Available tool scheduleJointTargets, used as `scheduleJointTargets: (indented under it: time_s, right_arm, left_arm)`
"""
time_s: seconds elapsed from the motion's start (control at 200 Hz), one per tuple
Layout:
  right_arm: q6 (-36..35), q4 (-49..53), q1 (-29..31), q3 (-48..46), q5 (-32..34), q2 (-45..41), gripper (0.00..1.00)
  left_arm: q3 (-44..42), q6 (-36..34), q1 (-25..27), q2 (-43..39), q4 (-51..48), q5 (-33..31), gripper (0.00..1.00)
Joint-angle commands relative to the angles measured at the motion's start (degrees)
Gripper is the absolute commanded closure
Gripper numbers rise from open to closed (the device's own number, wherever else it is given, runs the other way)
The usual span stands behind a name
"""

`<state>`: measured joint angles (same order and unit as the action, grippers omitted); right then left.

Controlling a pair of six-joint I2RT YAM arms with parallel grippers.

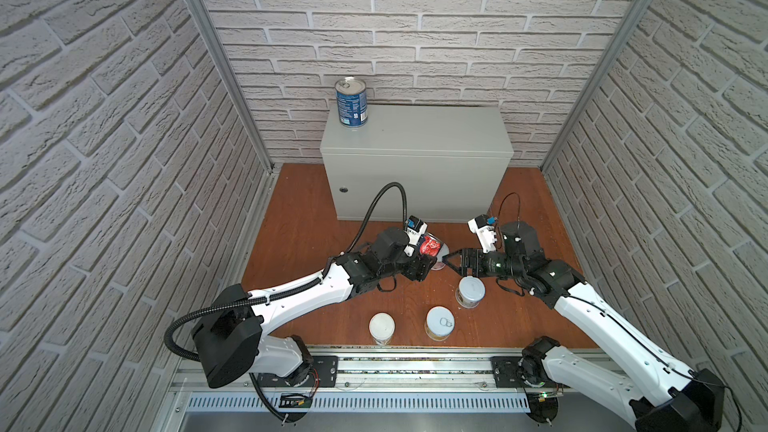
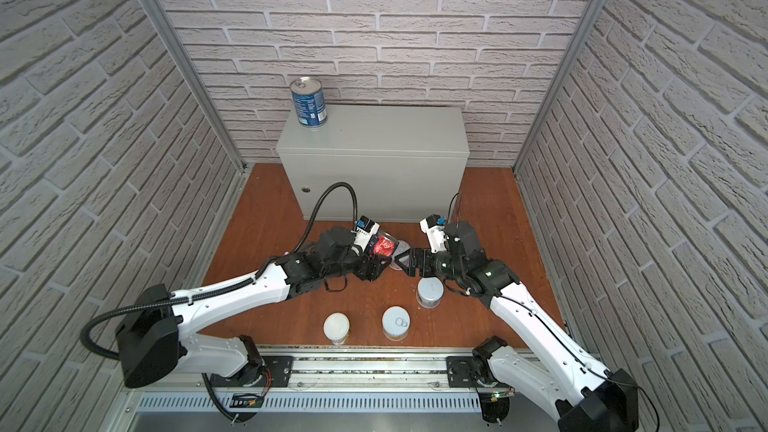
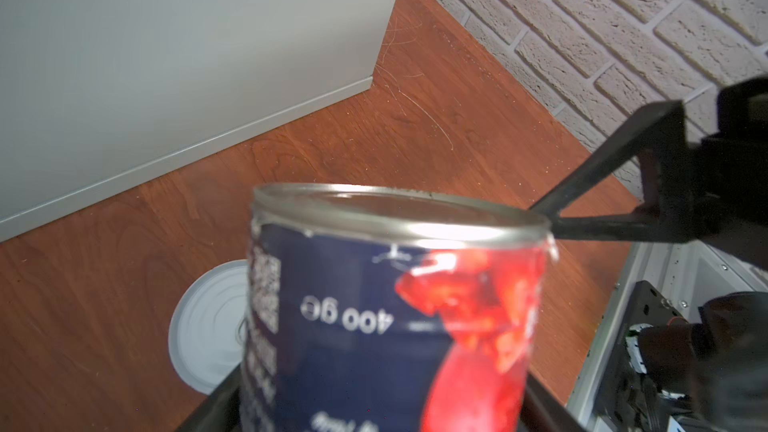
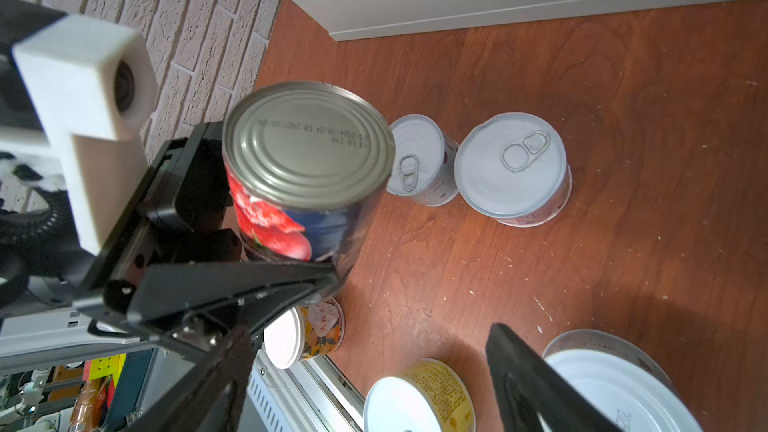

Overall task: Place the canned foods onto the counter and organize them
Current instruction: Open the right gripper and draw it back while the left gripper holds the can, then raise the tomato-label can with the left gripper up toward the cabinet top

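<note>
- Tomato can, the tall dark-labelled one, is tilted and appears clear of the wooden floor. It hangs in front of the counter, about level with the middle of its front face, and is not yet on top.
- Left gripper is clamped across the can's side wall, toward the end away from the date-stamped metal face. That face is free and turned to the right wrist camera.
- Right gripper has its jaws spread with nothing between them. Both fingertips are a little short of the can's rim, with a clear gap.
- Handling, as a judgement: if full, the steel can is heavy for its size. It is rigid and should not give under the pads. The glossy label looks slick, so a hold far from the middle could let the can swing or slide.
- The best hold looks to be across the cylinder wall near mid-height, with the pads flat on the label and clear of the raised rims.
- Blue can stands upright at the counter's back-left corner, so the free top runs toward the right edge.
- Short white-lidded cans wait on the floor, some near its front edge. They are squat and probably lighter, so a grip across the wall should suit them too.
</note>
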<state>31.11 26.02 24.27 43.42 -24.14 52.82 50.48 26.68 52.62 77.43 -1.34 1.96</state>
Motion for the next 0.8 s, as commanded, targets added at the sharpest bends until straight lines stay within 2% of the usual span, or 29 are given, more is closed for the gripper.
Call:
scheduleJointTargets:
  time_s: [0.0,0.15,0.275,0.48,0.795]
  right_arm:
    - [0.26,-4.71,0.25,-2.45,1.99,-3.22,0.11]
    - [3.38,-11.41,0.25,-8.22,4.20,-7.15,0.10]
    - [4.04,-17.82,0.25,-11.62,0.04,-8.32,0.09]
    - [2.99,-19.39,0.43,-12.25,-1.18,-9.21,0.09]
    - [3.14,-22.12,0.43,-13.27,-2.35,-7.32,0.09]
  left_arm:
    - [4.66,-1.69,-0.51,-1.44,4.69,-1.63,0.61]
    - [5.85,-3.12,-0.76,-2.19,3.72,-2.85,0.61]
    - [6.64,-5.77,-0.75,-2.87,3.17,-6.87,0.61]
    - [6.81,-9.46,-0.81,-4.79,4.51,-11.72,0.61]
    - [7.04,-13.20,-0.76,-6.49,6.62,-11.39,0.60]
